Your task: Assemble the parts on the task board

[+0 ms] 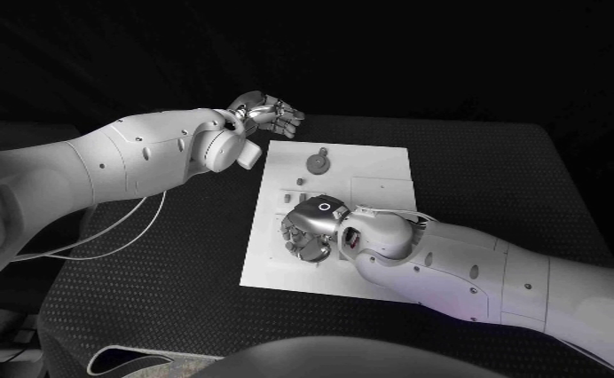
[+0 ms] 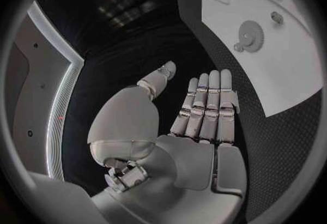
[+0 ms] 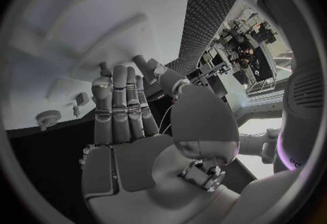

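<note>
Right hand [image 1: 311,229]: hovering low over the near part of the task board [image 1: 384,174], fingers partly curled, grasping nothing I can see.
Left hand [image 1: 265,114]: idling released, just past the board's far-left corner.
Gear part [image 1: 318,164]: lying flat on the board's far half; I'm judging it light, rigid, slippery, best pinched by its toothed rim.

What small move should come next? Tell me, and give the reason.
Probably lower the right robot hand slightly and close its fingers on a part beneath it. It hovers over the near half of the task board with fingers partly curled, holding nothing. The left robot hand is off the board, open, away from the gear.
</note>
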### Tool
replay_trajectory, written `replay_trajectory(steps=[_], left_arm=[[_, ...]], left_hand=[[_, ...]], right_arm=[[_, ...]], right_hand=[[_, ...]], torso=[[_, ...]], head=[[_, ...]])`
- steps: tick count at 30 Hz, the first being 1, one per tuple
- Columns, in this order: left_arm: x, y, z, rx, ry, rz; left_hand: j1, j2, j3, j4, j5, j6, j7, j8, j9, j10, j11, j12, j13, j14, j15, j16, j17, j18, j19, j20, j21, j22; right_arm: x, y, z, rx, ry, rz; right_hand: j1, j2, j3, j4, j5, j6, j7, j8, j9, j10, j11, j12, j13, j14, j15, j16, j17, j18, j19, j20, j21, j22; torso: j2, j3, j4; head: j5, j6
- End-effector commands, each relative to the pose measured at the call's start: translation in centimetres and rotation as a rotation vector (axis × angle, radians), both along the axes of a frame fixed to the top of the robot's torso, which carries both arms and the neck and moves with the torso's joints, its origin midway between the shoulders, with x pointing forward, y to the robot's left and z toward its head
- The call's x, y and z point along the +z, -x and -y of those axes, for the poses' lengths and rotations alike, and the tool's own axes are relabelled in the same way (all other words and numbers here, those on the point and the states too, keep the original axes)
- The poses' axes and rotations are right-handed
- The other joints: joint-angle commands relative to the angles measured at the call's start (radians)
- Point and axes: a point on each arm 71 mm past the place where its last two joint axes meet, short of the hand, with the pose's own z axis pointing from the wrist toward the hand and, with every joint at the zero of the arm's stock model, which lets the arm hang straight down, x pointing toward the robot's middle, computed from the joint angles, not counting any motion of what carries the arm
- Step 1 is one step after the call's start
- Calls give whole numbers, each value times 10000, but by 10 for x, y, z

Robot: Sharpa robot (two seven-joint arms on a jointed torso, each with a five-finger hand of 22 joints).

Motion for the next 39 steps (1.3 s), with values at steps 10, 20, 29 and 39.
replay_trajectory(steps=[10,20,29,39], left_arm=[[2,0,2,-144,128,26],[2,0,1,-122,123,31],[2,0,0,-105,116,23],[1,0,-2,-57,101,27]], left_hand=[[-61,-59,-16,66,7,-40,-16,36,-14,-78,-15,63,-14,54,-4,-56,23,109,-60,10,11,17],[-59,-61,-16,65,7,-42,-16,38,-15,-80,-15,64,-17,54,-4,-62,29,109,-61,10,10,17],[-56,-63,-15,63,7,-45,-16,39,-17,-82,-14,65,-20,54,-4,-67,34,109,-62,10,9,17],[-54,-66,-16,61,7,-47,-15,40,-19,-84,-13,66,-23,54,-3,-72,39,109,-63,11,7,18]], right_arm=[[0,-1,3,-69,-31,66],[1,-1,4,-88,-222,97],[11,-1,8,-182,-1163,58],[39,-9,18,-162,-2259,-494]], right_hand=[[-68,47,-62,2,7,-11,-23,-20,-8,-38,19,-41,29,-75,1,-43,28,1335,-53,41,-55,95],[-71,-56,-100,-15,6,-38,-16,-42,-18,-77,31,-67,38,-107,8,-53,55,1335,-77,47,-57,99],[-668,-843,-758,7,6,-732,289,-427,-177,-779,265,-199,-78,-348,199,-125,141,1335,-204,120,-100,100],[-958,-1120,-1131,106,10,-1125,235,-566,-227,-1460,411,-170,-230,-932,384,-374,224,1318,-638,289,-342,55]], torso=[[0,-2,-2],[0,0,-10],[-2,-1,-13],[-9,7,-19]], head=[[-13,-11],[-16,-1],[-36,31],[-73,119]])
